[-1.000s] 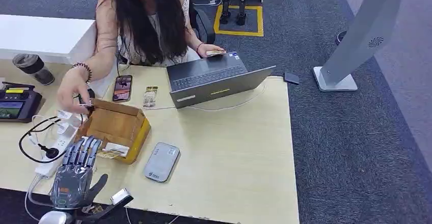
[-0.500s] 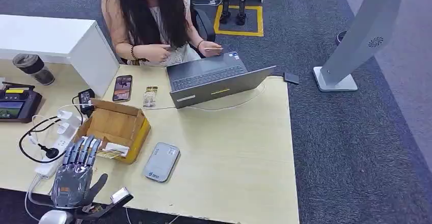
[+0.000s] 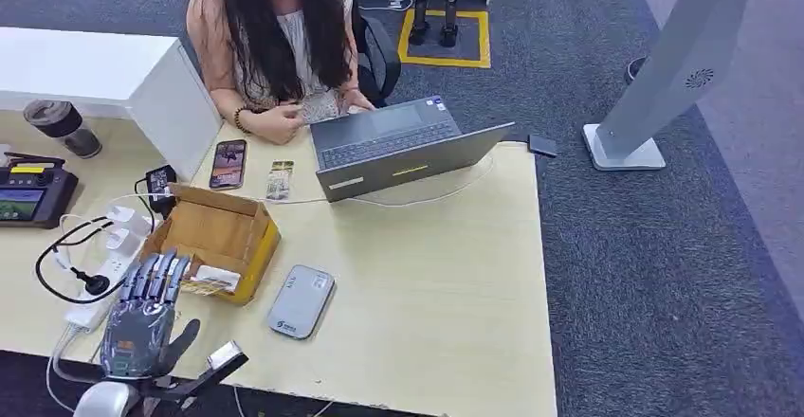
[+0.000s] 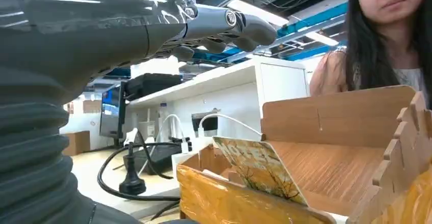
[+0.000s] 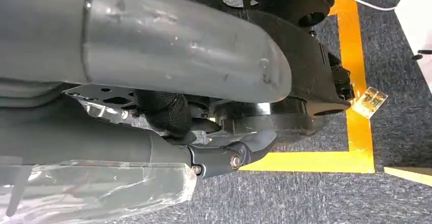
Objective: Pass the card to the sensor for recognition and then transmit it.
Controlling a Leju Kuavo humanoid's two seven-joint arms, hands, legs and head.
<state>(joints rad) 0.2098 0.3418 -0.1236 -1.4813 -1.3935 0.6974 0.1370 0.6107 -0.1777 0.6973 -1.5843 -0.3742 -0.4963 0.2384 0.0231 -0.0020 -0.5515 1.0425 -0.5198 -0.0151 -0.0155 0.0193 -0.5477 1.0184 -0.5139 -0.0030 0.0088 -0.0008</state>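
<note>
One card (image 3: pixel 205 285) leans tilted at the near end of the open wooden box (image 3: pixel 220 230) on the counter (image 3: pixel 436 275). The left hand (image 3: pixel 142 317) hovers just short of it, fingers (image 3: pixel 157 276) stretched out and apart, holding nothing. The grey sensor (image 3: pixel 301 301) lies flat just beside the box. The right hand (image 5: pixel 168 102) hangs over carpet; whether it is spread or curled cannot be told. Across the counter a person (image 3: pixel 275 38) sits at a laptop (image 3: pixel 398 147).

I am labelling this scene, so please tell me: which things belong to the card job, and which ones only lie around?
Job:
card in the wooden box
grey sensor
left hand

Lying about:
laptop
phone
power strip
cup
</note>
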